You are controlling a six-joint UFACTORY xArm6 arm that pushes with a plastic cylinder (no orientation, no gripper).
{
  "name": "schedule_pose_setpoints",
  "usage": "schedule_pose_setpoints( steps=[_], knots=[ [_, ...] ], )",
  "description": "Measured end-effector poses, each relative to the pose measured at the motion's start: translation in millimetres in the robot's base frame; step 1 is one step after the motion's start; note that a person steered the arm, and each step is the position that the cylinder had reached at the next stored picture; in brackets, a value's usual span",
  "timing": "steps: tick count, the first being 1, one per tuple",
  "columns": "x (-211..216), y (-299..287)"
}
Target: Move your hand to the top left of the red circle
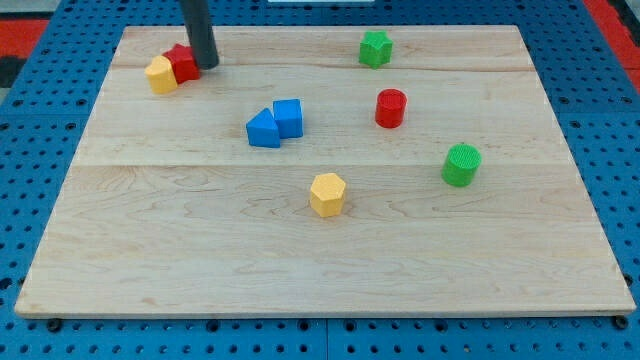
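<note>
My tip (206, 66) rests on the tabletop (320, 255) far out toward ten o'clock from the board's middle, touching or just beside the right edge of a red block (182, 62) of unclear shape. A yellow block (160, 75) sits against that red one at its eight o'clock. The arm ends in a plain rod, so there are no fingers to open or close, and it has hold of nothing.

The red circle (390, 108), an upright cylinder, stands well apart from my tip, off at about four o'clock from it, in the board's upper right part. A green star-like block (375, 48) lies at the circle's eleven o'clock, and a green cylinder (461, 165) at its four o'clock. Two blue blocks touch each other near the centre: a blue cube (288, 117) with a blue wedge-like block (263, 130) at its eight o'clock. A yellow hexagonal block (327, 194) lies at the circle's seven o'clock.
</note>
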State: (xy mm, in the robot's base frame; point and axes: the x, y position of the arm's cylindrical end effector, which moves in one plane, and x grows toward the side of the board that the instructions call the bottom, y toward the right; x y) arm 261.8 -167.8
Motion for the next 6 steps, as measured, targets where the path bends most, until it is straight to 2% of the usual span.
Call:
schedule_pose_setpoints(
  steps=[1, 2, 3, 4, 5, 6],
  knots=[
    [-6.6, -42.5],
    [-9.7, -32.3],
    [-4.1, 61.0],
    [23.7, 152.7],
    [55.3, 222.3],
    [60.6, 301.4]
  ],
)
